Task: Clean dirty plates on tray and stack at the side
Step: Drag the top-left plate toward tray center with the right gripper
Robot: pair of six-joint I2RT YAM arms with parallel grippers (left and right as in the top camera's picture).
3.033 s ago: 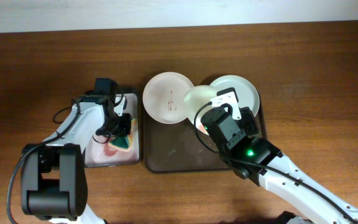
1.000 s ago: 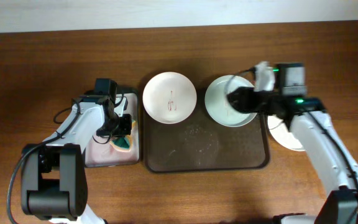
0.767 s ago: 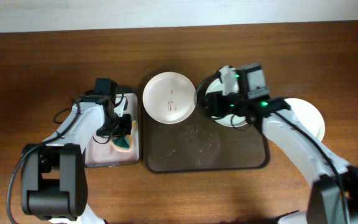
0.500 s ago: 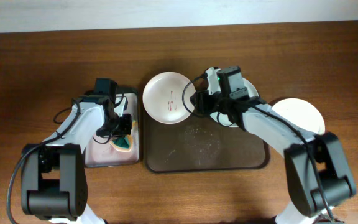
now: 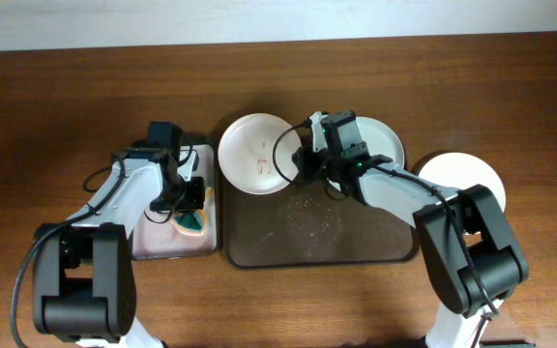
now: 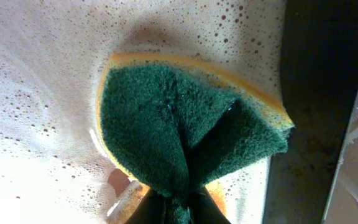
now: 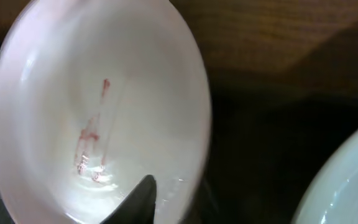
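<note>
The right claw (image 5: 296, 164) is closing on the rim of a red-streaked round white plate (image 5: 251, 153) on the dark brown tray (image 5: 356, 244); the left claw (image 5: 188, 201) is gripping a green-and-yellow sponge (image 6: 166, 118).

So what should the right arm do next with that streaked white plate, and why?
Probably lift the round white streaked plate a little off the dark brown tray: the right end effector is closing on its rim, and the left end effector holds the green sponge.
</note>
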